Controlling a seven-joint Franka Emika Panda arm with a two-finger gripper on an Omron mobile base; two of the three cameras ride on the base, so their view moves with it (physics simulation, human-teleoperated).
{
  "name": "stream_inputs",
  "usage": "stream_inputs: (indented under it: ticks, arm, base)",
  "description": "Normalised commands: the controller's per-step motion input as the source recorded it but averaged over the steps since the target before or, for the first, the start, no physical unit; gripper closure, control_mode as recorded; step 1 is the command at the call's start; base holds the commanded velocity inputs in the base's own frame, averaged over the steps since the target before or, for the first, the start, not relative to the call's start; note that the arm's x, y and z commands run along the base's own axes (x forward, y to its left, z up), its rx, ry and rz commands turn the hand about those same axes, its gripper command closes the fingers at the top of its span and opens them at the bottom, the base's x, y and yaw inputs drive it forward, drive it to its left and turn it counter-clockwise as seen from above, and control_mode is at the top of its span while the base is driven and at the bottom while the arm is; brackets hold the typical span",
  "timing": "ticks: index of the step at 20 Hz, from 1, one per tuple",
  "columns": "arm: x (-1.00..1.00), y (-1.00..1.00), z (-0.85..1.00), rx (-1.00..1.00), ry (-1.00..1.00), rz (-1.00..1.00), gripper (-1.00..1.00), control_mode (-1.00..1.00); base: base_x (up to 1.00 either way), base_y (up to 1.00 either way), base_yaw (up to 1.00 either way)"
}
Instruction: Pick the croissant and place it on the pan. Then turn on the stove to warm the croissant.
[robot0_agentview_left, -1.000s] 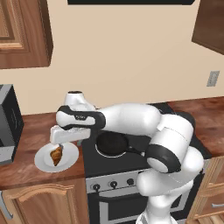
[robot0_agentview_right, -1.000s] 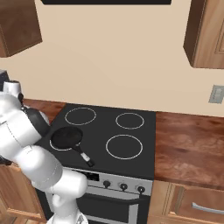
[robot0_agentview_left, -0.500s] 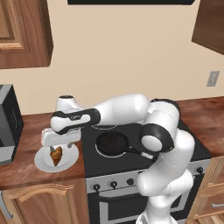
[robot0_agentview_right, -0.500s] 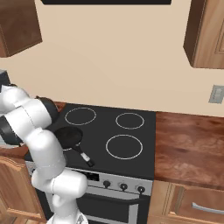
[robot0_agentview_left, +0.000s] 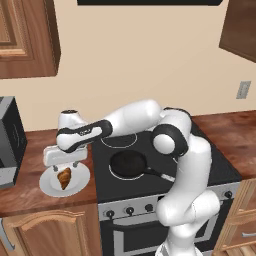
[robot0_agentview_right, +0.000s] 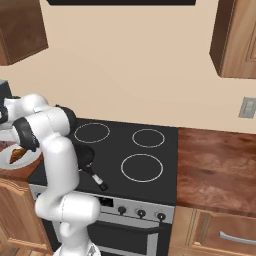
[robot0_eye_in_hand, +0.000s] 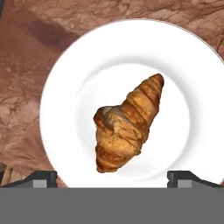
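The croissant (robot0_eye_in_hand: 127, 124) lies golden-brown in the middle of a round white plate (robot0_eye_in_hand: 65, 87) on the wooden counter left of the stove (robot0_agentview_right: 150, 172). My gripper (robot0_eye_in_hand: 113, 178) hangs straight above it, open, its two fingertips wide apart on either side and not touching the pastry. From the base, the hand (robot0_agentview_left: 61, 159) sits just over the croissant (robot0_agentview_left: 64, 178) on the plate (robot0_agentview_left: 49, 186). The small black pan (robot0_agentview_left: 129, 164) rests on the front left burner, its handle pointing to the front right. In the right base view my arm partly covers the pan (robot0_agentview_right: 87, 156); the croissant (robot0_agentview_right: 17, 153) shows at far left.
A row of dark knobs (robot0_agentview_left: 131, 211) runs along the stove's silver front panel. A dark microwave (robot0_agentview_left: 10, 142) stands at the counter's left end. Wooden cabinets hang above on both sides. More wooden counter (robot0_agentview_right: 215, 170) extends right of the cooktop.
My hand has slid a little to the left and settled over the plate, while the elbow has swung up and back. The croissant and the pan have stayed put.
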Motion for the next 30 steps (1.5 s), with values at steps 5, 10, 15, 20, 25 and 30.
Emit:
stream_inputs:
  ticks: [5,10,15,20,25,30]
  arm:
    - [0.08,0.14,-0.17,-0.01,0.0,0.0,-1.0,-1.0]
    - [0.0,0.04,-0.21,0.0,0.01,0.0,-1.0,-1.0]
    - [0.0,0.0,-0.12,0.0,0.0,0.0,-1.0,-1.0]
    - [0.0,-0.05,-0.08,-0.01,0.0,0.0,-1.0,-1.0]
    - [0.0,-0.26,-0.07,-0.01,0.0,0.0,-1.0,-1.0]
    - [0.0,-0.27,-0.13,0.0,0.0,0.0,-1.0,-1.0]
  base:
    - [0.0,0.0,0.0]
    - [0.0,0.0,0.0]
    - [0.0,0.0,0.0]
    - [0.0,0.0,0.0]
    - [0.0,0.0,0.0]
    - [0.0,0.0,0.0]
